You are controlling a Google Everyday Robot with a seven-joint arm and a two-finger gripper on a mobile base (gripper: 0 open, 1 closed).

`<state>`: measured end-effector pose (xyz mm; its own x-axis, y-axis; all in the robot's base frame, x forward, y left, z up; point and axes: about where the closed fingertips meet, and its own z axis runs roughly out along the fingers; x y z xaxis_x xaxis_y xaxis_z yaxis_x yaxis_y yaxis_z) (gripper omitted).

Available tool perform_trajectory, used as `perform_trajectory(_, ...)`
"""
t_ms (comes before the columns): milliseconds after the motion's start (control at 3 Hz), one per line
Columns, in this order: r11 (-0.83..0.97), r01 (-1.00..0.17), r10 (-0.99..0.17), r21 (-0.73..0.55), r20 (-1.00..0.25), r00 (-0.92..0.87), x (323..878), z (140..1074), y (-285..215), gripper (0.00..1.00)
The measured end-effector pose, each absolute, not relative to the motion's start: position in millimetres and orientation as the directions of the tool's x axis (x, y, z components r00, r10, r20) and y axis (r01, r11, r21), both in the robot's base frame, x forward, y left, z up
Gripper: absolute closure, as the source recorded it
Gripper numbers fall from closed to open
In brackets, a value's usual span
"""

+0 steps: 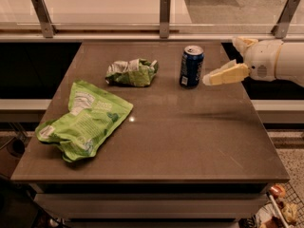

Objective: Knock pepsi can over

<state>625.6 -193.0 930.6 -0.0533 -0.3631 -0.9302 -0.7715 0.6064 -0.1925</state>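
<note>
The pepsi can [192,66] is dark blue with a silver top and stands upright at the back right of the brown table [190,141]. My gripper [222,61] reaches in from the right edge at the can's height. Its fingers are spread open and hold nothing. The lower cream finger [227,74] points left, and its tip sits just right of the can's lower half with a small gap between them. The other finger [242,42] shows further back.
A crumpled green-and-white snack bag [132,72] lies left of the can. A larger green bag [85,120] lies at the front left. A glass rail with metal posts [165,13] runs behind the table. The table's right edge is under my arm [280,61].
</note>
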Motion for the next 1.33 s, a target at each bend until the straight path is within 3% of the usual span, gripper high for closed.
perform_trajectory(1333, 0.582, -0.806, -0.218, -0.111, -0.976, -0.023, 651, 903, -162, 0.00)
